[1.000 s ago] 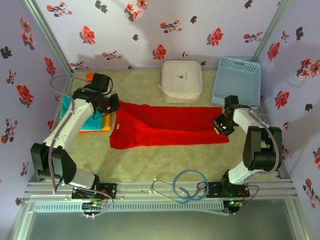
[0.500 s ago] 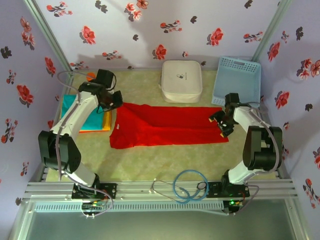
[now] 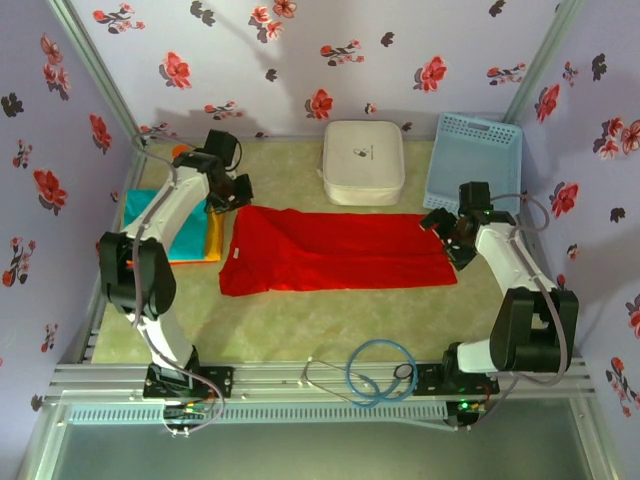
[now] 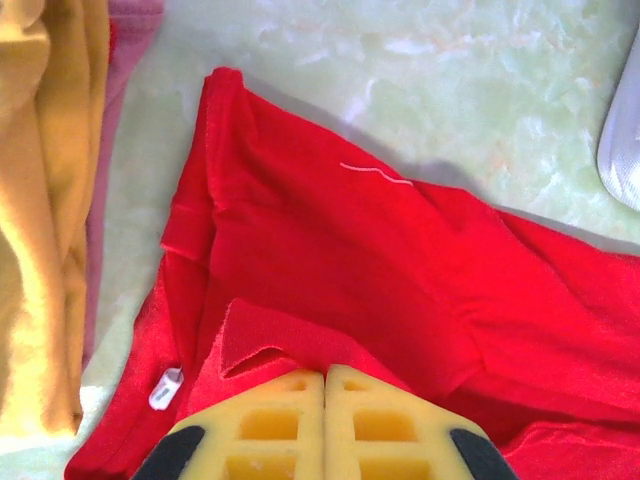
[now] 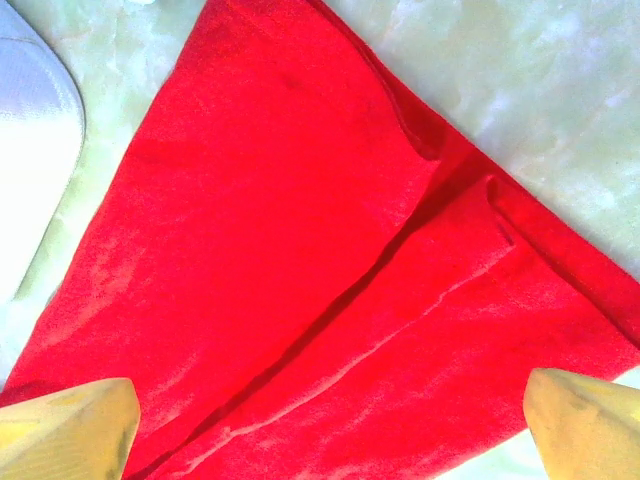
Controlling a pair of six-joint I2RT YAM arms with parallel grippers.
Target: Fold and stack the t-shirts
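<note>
Now, red t-shirt (image 3: 335, 250) lies as long strip mid-worktop (image 3: 300, 320): soft, light, likely to slump. Your left end effector (image 4: 325, 400) pinched shut above its left end, nothing held; right end effector (image 5: 328, 428) spread wide over other end. Pinch corners.

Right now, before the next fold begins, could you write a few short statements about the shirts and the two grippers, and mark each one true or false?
1. The red t-shirt lies inside the light blue basket. False: the red t-shirt lies spread on the table, in front of the white case.
2. The right gripper is open over the right end of the red t-shirt. True.
3. The left gripper is wide open. False: the left gripper has its fingers shut together, at the left end of the red t-shirt.
4. A teal shirt and a yellow shirt lie to the left of the red t-shirt. True.
</note>
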